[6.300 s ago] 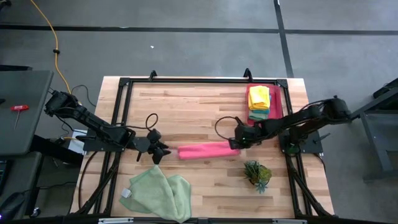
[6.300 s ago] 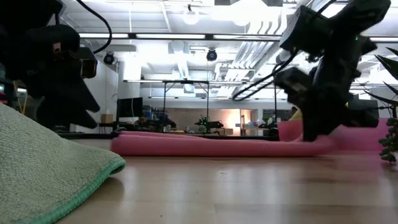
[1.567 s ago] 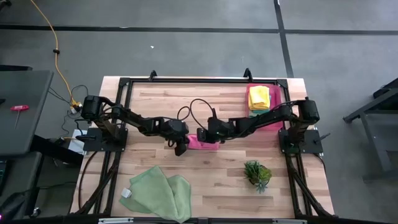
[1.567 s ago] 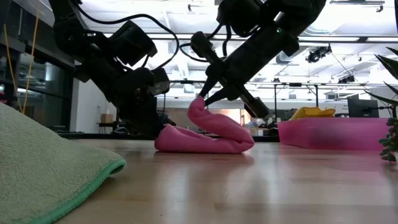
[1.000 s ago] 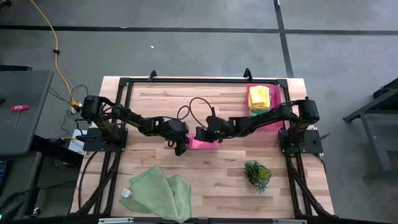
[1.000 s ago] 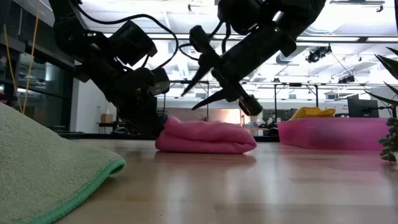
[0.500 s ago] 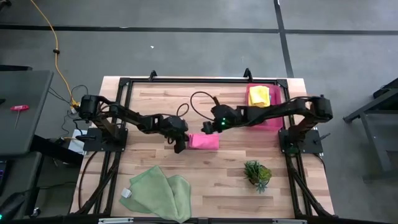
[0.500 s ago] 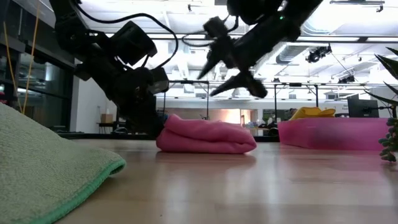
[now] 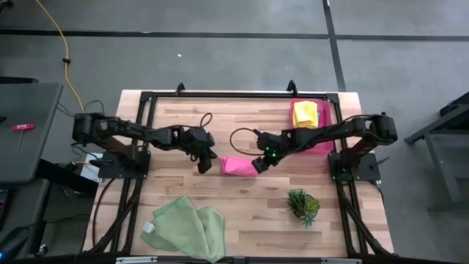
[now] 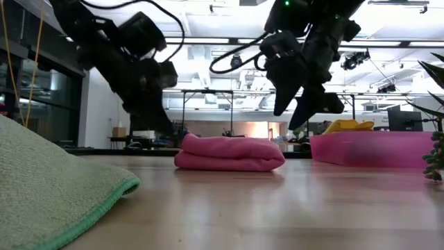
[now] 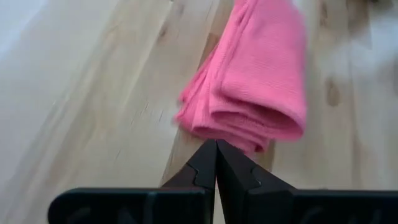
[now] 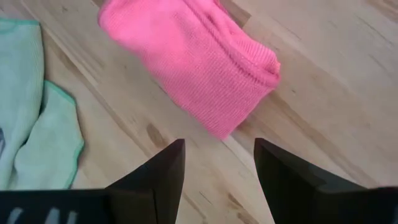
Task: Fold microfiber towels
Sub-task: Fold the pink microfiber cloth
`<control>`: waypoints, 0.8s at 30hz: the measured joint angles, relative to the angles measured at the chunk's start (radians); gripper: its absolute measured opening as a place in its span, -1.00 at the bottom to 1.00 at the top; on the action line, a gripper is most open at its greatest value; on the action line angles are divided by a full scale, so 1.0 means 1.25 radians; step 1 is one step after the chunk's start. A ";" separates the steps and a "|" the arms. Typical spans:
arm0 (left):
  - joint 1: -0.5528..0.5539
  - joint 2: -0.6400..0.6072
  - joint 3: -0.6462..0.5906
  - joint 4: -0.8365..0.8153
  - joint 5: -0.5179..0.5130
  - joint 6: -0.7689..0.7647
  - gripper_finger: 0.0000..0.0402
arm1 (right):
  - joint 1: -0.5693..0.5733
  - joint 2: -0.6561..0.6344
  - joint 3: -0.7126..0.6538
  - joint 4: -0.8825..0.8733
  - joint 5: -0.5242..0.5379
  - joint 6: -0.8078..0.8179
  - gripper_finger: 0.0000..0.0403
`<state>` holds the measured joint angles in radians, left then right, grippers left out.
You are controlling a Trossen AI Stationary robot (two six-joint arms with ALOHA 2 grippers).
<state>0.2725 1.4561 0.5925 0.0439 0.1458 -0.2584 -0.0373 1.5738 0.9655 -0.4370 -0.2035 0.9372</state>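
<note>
The hot pink towel (image 9: 238, 165) lies folded into a thick bundle on the middle of the table, also visible in the low view (image 10: 229, 154). My left gripper (image 9: 205, 164) hovers just off its left end, fingers shut (image 11: 216, 149), a little short of the pink fold (image 11: 255, 93). My right gripper (image 9: 260, 163) hangs open above the towel's right end (image 12: 219, 155), pointing down at the pink towel (image 12: 193, 68) with nothing between its fingers. Two pale green towels (image 9: 187, 227) lie crumpled near the front left. A yellow towel (image 9: 305, 114) rests in the pink tray (image 9: 326, 117).
The pink tray stands at the far right of the table. A small spiky green plant (image 9: 303, 205) sits at the front right. The green towels fill the left foreground of the low view (image 10: 48, 187). Bare wood lies between the pink towel and the front edge.
My right gripper, open, has risen off the pink towel, moved toward the table's right edge over the towel's right end, and rolled about its own axis. My left gripper, still shut, has drawn back up and toward the left, off the towel's end. The towel stays folded and still.
</note>
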 joint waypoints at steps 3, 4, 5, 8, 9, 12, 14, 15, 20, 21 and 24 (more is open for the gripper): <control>0.003 -0.047 0.000 0.004 0.000 0.000 -1.00 | 0.006 0.000 0.000 -0.001 0.013 -0.003 -0.09; 0.003 -0.062 0.000 0.014 0.000 0.000 -1.00 | 0.006 0.000 0.000 0.000 0.020 -0.002 -0.09; 0.002 -0.072 0.000 0.038 0.000 -0.006 -1.00 | 0.005 0.000 0.000 0.000 0.028 -0.003 -0.09; -0.009 -0.072 0.001 0.131 0.000 -0.046 -1.00 | 0.003 0.000 0.000 0.000 0.045 -0.027 -0.09; -0.014 -0.063 0.001 0.157 0.001 -0.062 -1.00 | 0.003 0.000 0.000 0.000 0.054 -0.037 -0.09; -0.035 -0.015 0.001 0.200 0.000 -0.092 -1.00 | 0.003 0.000 0.000 0.002 0.067 -0.066 -0.09; -0.055 0.027 0.000 0.239 0.000 -0.104 -1.00 | 0.004 0.000 0.000 0.016 0.072 -0.084 -0.09; -0.065 0.047 0.000 0.263 0.001 -0.106 -1.00 | 0.004 0.000 0.000 0.030 0.077 -0.093 -0.09; -0.105 0.132 0.000 0.353 -0.001 -0.122 -1.00 | 0.004 0.002 0.000 0.120 0.078 -0.161 -0.09; -0.110 0.144 0.000 0.363 -0.003 -0.130 -1.00 | 0.004 0.006 0.000 0.133 0.080 -0.173 -0.09; -0.121 0.180 0.001 0.388 -0.014 -0.146 -1.00 | -0.003 0.022 0.000 0.144 0.107 -0.191 -0.09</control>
<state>0.1207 1.6809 0.5934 0.5284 0.1287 -0.4403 -0.0405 1.6007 0.9659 -0.2575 -0.0698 0.6981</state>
